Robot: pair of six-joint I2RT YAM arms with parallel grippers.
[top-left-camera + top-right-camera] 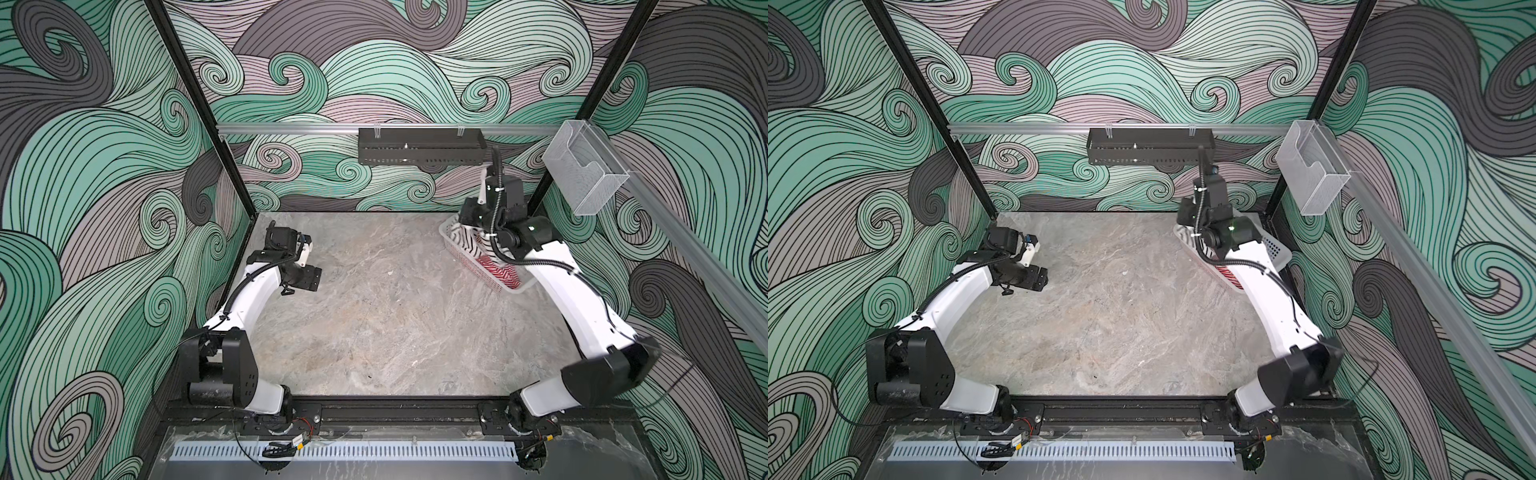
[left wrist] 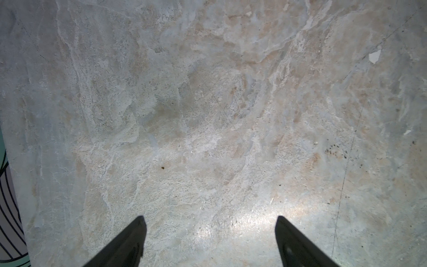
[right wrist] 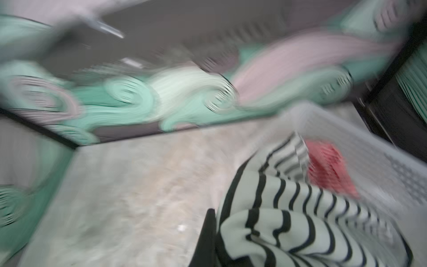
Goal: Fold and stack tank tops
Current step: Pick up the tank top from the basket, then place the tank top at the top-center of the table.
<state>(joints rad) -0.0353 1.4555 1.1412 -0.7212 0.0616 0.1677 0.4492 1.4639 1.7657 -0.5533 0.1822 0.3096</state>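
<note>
Wave-patterned walls (image 1: 374,62) enclosed a marble-look tabletop (image 1: 395,324), bare except at its far right corner, where a white perforated basket (image 1: 505,286) sat with one garment still inside. The black-and-white tank top (image 1: 465,243) hung from the right gripper, being lifted out of the basket, and the red-and-white tank top (image 1: 496,270) lay crumpled still inside, nearer the robot. The right gripper (image 1: 471,218) hung over the basket, holding the black-and-white top. In the blurred right wrist view the striped cloth (image 3: 288,208) piled against one dark finger (image 3: 208,231) and hid the other. The left gripper (image 2: 210,222) hovered with its fingers spread wide over bare table, holding nothing. Judging by this, the step was drawing the first top out. It would go best with a single-layer pinch near a strap or hem, a lift high enough to clear the basket wall without snagging the red one, and the left arm ready to take the opposite edge.
</note>
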